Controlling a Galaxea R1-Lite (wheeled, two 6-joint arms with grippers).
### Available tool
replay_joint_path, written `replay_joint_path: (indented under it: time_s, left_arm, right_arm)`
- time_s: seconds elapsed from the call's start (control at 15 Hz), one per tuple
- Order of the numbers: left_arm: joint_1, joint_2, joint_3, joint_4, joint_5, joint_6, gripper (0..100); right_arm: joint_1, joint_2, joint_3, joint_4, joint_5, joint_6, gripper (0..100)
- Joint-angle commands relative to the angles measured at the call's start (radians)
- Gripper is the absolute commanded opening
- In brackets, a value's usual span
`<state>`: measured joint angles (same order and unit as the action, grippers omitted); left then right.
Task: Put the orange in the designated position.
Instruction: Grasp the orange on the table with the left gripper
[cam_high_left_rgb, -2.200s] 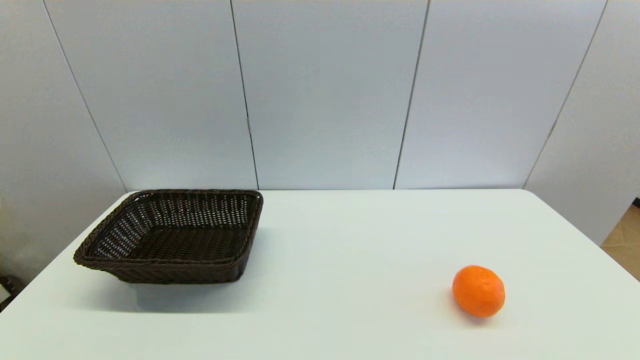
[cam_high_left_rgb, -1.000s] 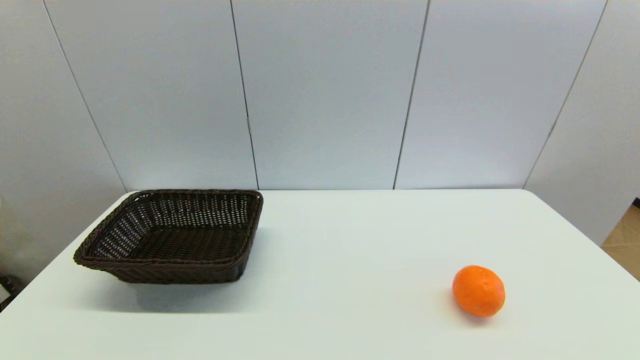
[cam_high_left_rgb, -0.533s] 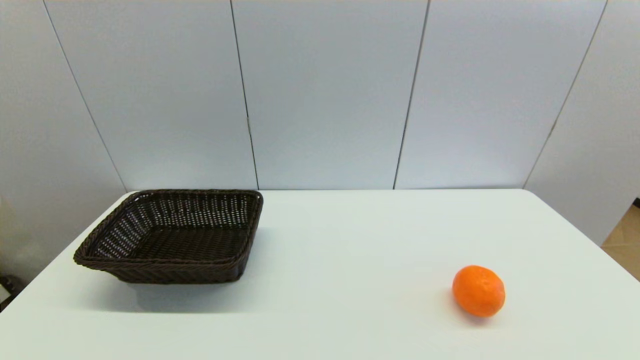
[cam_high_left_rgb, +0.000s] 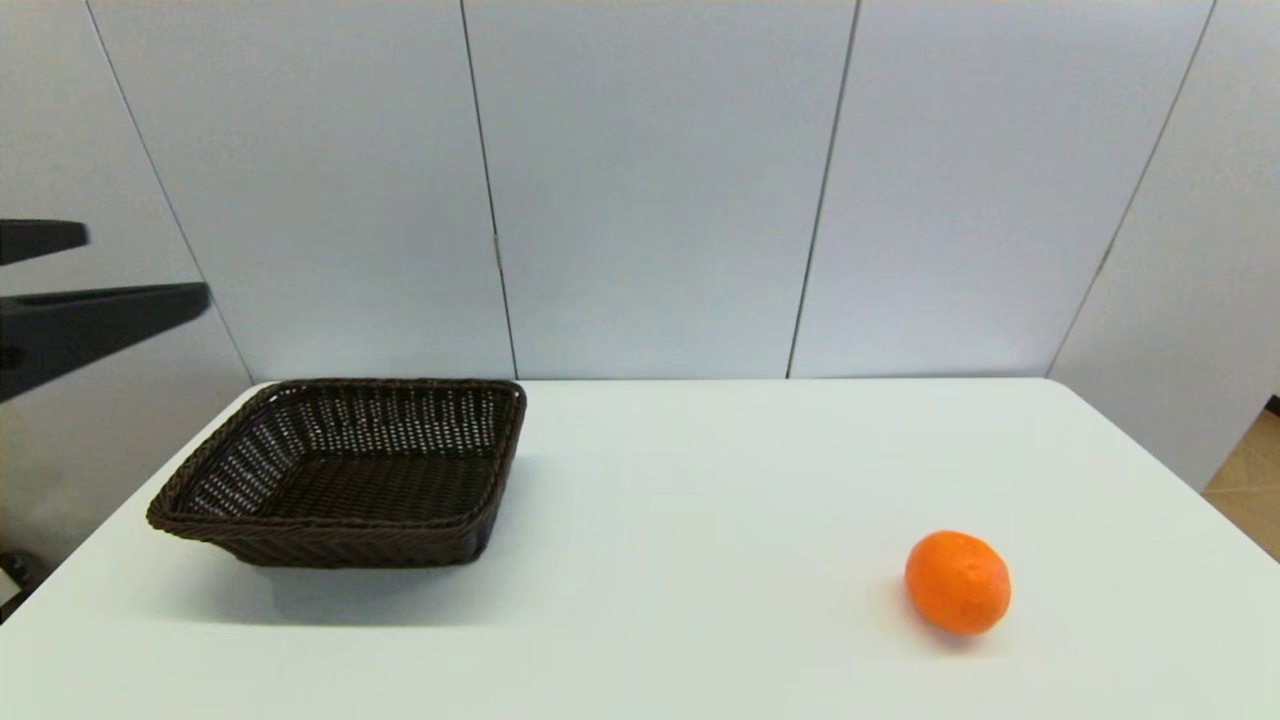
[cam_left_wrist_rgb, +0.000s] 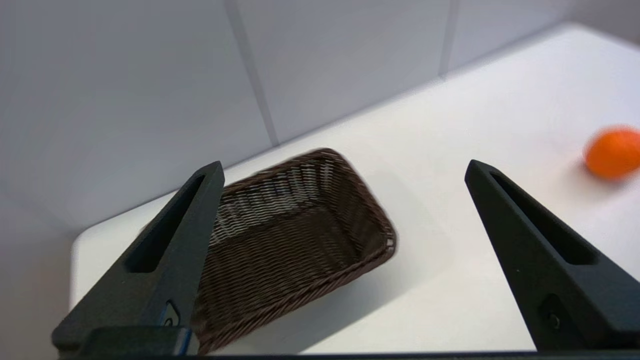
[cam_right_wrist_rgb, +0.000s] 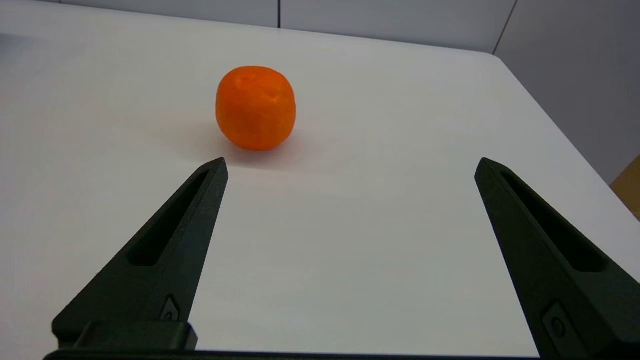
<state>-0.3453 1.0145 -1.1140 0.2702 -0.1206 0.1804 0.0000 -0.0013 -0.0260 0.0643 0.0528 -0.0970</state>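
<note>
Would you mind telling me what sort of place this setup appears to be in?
Probably a robot test cell or lab, not a home: a bare white table backed by plain grey wall panels, holding only a dark wicker basket and an orange.

No readable text, labels, brands, numbers or signs on anything in view.

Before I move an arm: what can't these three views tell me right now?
- Right gripper: open in its wrist view, but out of the head view, so where it sits over the table is unclear.
- Left gripper: cut off by the head view's left edge.
- Basket: in the left wrist view, one corner behind a finger.
- Orange: underside hidden in every view; blurred in the left wrist view.
</note>
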Motion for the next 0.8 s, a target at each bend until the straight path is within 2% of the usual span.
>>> replay_joint_path:
  time_s: [0.07, 0.8]
  left_arm:
    - [-0.175, 0.289, -0.147, 0.001, -0.002, 0.073, 100]
    - [-0.494, 0.751, -0.492, -0.026, -0.002, 0.073, 100]
  right_arm:
    - [0.0, 0.0, 0.0, 0.002, 0.001, -0.001, 100]
    - [0.0, 0.0, 0.0, 0.002, 0.001, -0.001, 100]
